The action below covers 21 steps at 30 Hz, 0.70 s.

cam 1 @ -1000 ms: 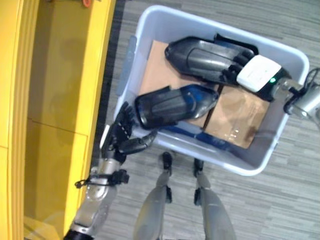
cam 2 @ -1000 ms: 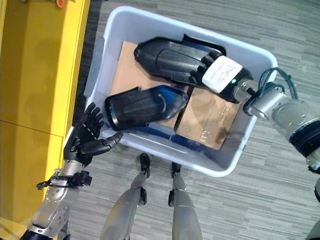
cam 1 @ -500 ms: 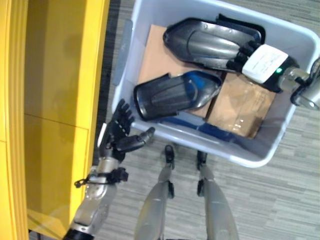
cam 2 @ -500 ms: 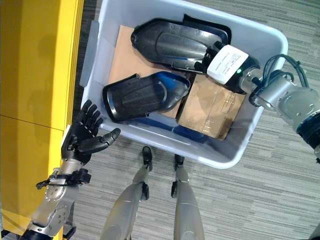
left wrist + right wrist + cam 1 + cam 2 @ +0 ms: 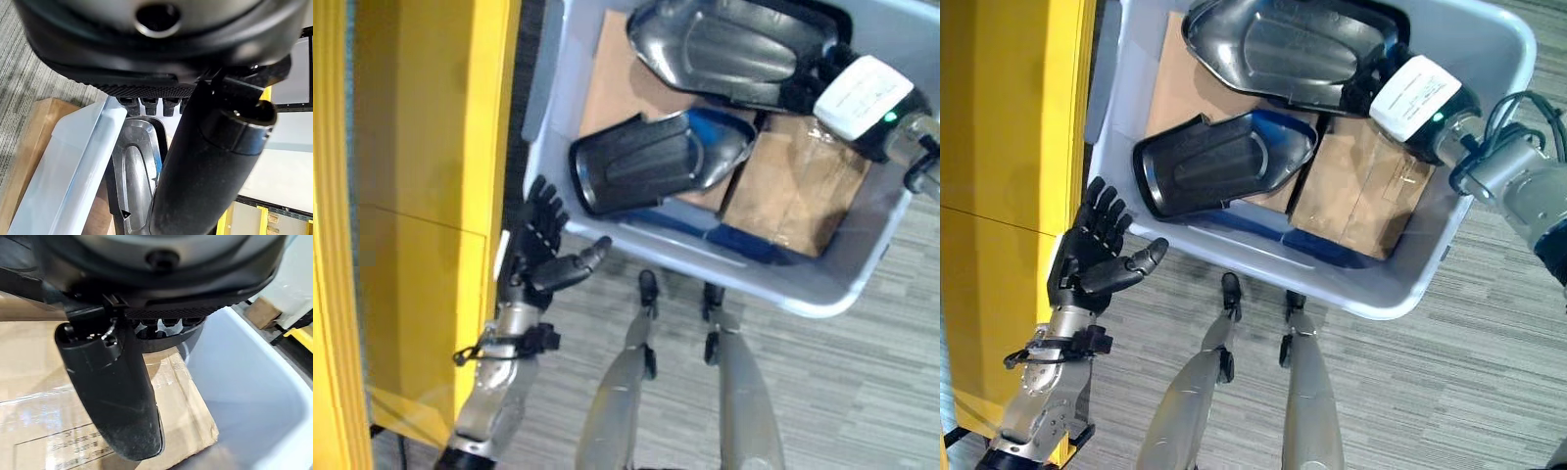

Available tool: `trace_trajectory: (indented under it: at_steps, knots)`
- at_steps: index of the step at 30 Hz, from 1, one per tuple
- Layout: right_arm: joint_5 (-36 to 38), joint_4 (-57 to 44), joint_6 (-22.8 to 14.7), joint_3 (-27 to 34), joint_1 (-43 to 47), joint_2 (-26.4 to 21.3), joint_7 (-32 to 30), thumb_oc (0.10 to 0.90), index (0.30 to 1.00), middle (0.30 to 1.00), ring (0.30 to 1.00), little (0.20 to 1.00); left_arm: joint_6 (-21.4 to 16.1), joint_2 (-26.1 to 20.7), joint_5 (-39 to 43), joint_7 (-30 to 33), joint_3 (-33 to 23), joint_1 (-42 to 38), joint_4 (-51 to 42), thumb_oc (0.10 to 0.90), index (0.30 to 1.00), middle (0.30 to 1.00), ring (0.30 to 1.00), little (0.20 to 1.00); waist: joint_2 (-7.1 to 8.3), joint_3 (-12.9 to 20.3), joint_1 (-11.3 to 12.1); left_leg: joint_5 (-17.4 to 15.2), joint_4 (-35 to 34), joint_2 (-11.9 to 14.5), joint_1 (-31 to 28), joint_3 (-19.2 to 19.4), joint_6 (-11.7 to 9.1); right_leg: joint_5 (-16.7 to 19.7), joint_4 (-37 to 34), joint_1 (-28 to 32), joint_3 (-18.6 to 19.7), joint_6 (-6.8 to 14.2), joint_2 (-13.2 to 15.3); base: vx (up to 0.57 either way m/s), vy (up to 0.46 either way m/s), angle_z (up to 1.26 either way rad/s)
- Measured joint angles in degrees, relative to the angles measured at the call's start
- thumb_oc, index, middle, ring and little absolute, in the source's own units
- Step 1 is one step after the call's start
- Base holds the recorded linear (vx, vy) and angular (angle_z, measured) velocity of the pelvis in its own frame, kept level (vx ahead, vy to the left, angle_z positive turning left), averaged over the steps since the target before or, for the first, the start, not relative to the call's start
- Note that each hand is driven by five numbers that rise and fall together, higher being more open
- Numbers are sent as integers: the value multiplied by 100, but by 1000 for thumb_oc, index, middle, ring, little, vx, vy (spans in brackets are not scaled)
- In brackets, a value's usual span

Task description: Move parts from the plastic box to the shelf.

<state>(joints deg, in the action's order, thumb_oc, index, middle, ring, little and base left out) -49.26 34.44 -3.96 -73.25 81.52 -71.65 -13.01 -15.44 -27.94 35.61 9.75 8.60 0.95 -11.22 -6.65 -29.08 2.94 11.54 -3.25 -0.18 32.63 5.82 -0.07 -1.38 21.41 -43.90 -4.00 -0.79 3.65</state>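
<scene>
1. The yellow shelf (image 5: 421, 196) is seen at the robot's left, beside the plastic box (image 5: 1263, 269).
2. Two black parts are lying in the box on cardboard (image 5: 1361, 201); the nearer part (image 5: 1219, 162) is laid crosswise, its broad end toward the left hand.
3. The left hand (image 5: 1092, 250) is held outside the box wall with fingers spread and empty, nearest that part.
4. The right hand (image 5: 1420, 98) is placed at the farther part (image 5: 1298, 49); its fingers cannot be told.

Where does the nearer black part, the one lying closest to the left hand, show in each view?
Left eye view: nearer black part, upper centre, inside the plastic box, above the open left hand.
Right eye view: upper centre-left, same place in the box.
Left wrist view: grey curved shell just past the box wall.
Right wrist view: I can't pick it out.
Shared landmark: the cardboard under the parts.
</scene>
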Motion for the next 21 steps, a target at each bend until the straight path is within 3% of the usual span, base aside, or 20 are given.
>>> trace_trajectory:
  at_steps: [10,21]
  knots:
    - [-3,-53,59,216,47,151,-11,400,300,300,300,300,3,211,-1,74,7,-9,-34,900,1000,1000,1000,1000,-10,7,-64,72,-2,-12,27,-12,5,-2,99,-60,2,-13,17,0,4,2]
    - [113,-376,69,943,-985,85,221,400,300,300,300,300,94,240,0,121,111,-5,-30,900,1000,1000,1000,1000,-11,8,-122,96,-2,-16,-106,-83,13,3,84,107,-71,-17,41,-9,4,2]
